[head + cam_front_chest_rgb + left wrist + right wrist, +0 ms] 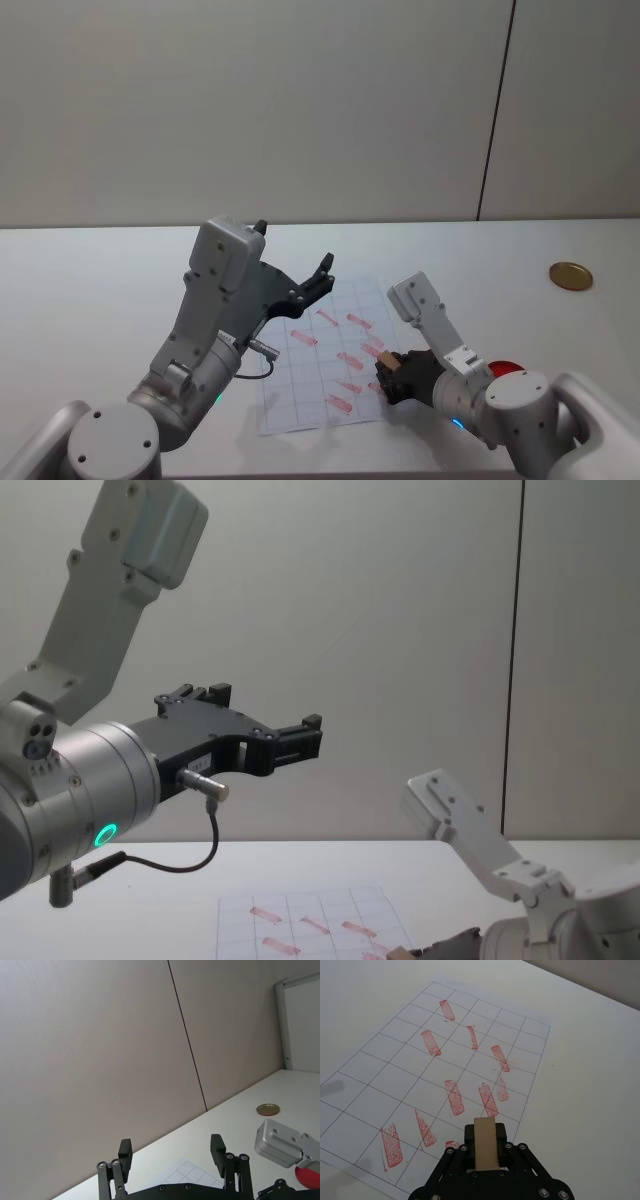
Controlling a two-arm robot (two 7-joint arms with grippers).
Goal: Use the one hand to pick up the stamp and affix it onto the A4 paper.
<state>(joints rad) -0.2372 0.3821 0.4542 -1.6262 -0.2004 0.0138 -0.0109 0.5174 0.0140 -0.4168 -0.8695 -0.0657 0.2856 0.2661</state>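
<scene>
Left arm (118, 555): pale grey boxy link, silver cylindrical wrist with a green ring light (103, 833) at its 5 o'clock, thin black cable (214, 825) looped beneath; left tool (170, 1146) black, two-fingered, with screw-headed linkages. Right arm (440, 330): pale grey blocky links; right tool (485, 1135) black, silver screws.

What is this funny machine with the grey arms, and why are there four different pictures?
It is a robot with two arms. One picture looks down from its head, one looks across from its chest, and each wrist carries a camera too. On the white table lie a gridded paper with red marks and a brass-coloured disc far right. The right arm grips a small wooden stamp in its black jaws, at the paper's right side. The left arm hangs raised above the table, jaws open, holding nothing.
</scene>
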